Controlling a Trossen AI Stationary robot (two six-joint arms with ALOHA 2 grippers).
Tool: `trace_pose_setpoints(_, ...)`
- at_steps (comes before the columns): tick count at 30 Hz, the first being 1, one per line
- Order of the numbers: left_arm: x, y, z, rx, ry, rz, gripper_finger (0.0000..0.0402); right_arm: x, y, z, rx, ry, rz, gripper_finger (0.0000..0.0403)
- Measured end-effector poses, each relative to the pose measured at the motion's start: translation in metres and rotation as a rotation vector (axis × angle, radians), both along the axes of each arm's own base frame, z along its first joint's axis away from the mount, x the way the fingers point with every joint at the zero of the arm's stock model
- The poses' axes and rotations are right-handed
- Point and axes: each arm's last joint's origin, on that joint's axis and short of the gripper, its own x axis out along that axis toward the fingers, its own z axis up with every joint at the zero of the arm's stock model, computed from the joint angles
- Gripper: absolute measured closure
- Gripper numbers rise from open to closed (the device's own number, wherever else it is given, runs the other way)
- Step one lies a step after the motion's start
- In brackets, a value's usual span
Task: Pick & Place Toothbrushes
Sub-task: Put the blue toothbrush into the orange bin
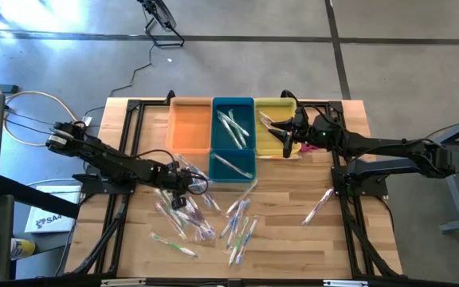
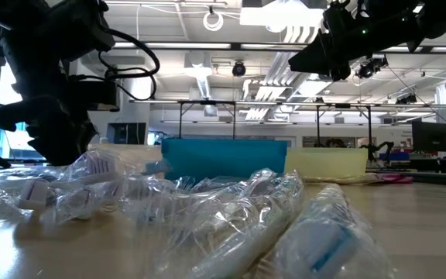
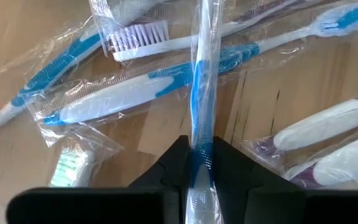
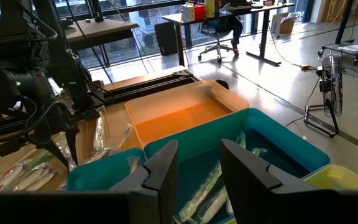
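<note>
My left gripper is down in the scattered pile on the tabletop, its jaws pinched on a blue-handled wrapped toothbrush, gripped low on the handle, probably for a clean lift. My right gripper hovers over the yellow bin, jaws parted and empty. More toothbrushes lie in the blue bin; the orange bin looks bare.

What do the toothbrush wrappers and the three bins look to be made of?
Toothbrush wrappers: thin clear plastic film, glossy; it crinkles and catches glare. Orange bin, blue bin and yellow bin: probably moulded plastic with a smooth satin finish, judging by uniform colour and rounded rims.
</note>
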Motion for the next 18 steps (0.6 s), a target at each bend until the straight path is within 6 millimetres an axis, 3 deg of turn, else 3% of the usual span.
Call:
trace_pose_setpoints(5,-0.004,0.000,0.010,-0.023,-0.038,-0.008,0.0352,0.000,0.000,0.000,0.000,0.000,0.000,0.0292)
trace_pose_setpoints(18,-0.021,0.009,0.061,0.053,-0.331,0.068,0.0353,0.000,0.000,0.000,0.000,0.000,0.000,0.0292)
